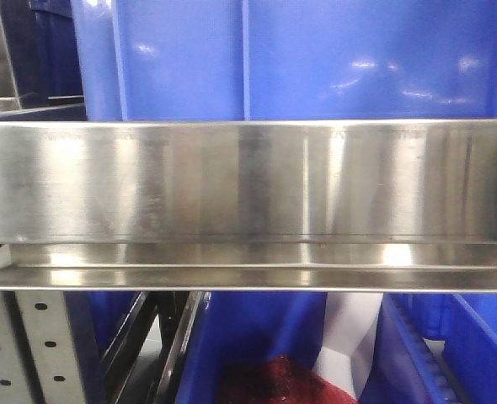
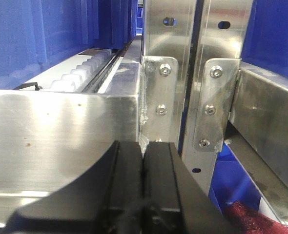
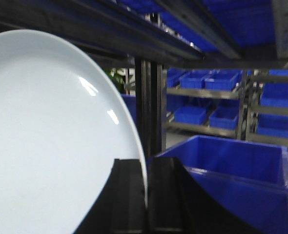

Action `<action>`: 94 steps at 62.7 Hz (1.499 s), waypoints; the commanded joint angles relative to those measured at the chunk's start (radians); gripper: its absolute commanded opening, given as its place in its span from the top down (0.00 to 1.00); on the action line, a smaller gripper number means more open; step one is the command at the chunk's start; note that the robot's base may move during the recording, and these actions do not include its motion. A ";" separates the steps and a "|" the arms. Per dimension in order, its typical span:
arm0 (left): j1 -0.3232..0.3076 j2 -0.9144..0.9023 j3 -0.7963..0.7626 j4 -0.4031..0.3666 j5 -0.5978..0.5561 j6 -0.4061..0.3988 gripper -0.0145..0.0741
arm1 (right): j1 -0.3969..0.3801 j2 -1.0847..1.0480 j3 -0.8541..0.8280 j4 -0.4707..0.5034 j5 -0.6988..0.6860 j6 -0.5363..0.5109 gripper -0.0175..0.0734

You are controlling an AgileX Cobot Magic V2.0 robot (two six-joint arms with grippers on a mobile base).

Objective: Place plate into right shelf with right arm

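My right pincer (image 3: 146,168) gripped the plate (image 3: 51,136) by its rim. The plate stood on edge, spreading up-left from my fingertips, beneath dark rack rails (image 3: 134,34). My left pincer (image 2: 143,151) was closed and empty.

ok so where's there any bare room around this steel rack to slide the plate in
Right wrist view: open air above the blue bin, right of the dark upright, beside the plate held by the right gripper. Front view: the ledge under the steel rail is bare but narrow; an upper blue bin crowds above it, lower blue bins below.
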 commanded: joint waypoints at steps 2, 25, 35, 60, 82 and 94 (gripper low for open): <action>-0.005 -0.007 0.008 -0.006 -0.087 -0.003 0.89 | -0.004 0.112 -0.077 0.007 -0.102 -0.001 0.75; -0.005 -0.007 0.008 -0.006 -0.087 -0.003 0.89 | -0.004 0.280 -0.086 0.007 -0.140 -0.001 0.62; -0.005 -0.007 0.008 -0.006 -0.087 -0.003 0.89 | -0.004 0.285 -0.086 0.007 -0.080 -0.001 0.30; -0.005 -0.007 0.008 -0.006 -0.087 -0.003 0.89 | -0.004 0.214 -0.086 0.008 0.101 -0.001 0.12; -0.005 -0.007 0.008 -0.006 -0.087 -0.003 0.89 | -0.004 -0.082 -0.078 0.008 0.274 0.051 0.53; -0.005 -0.007 0.008 -0.006 -0.087 -0.003 0.89 | -0.004 -0.195 -0.060 0.008 0.311 0.054 0.74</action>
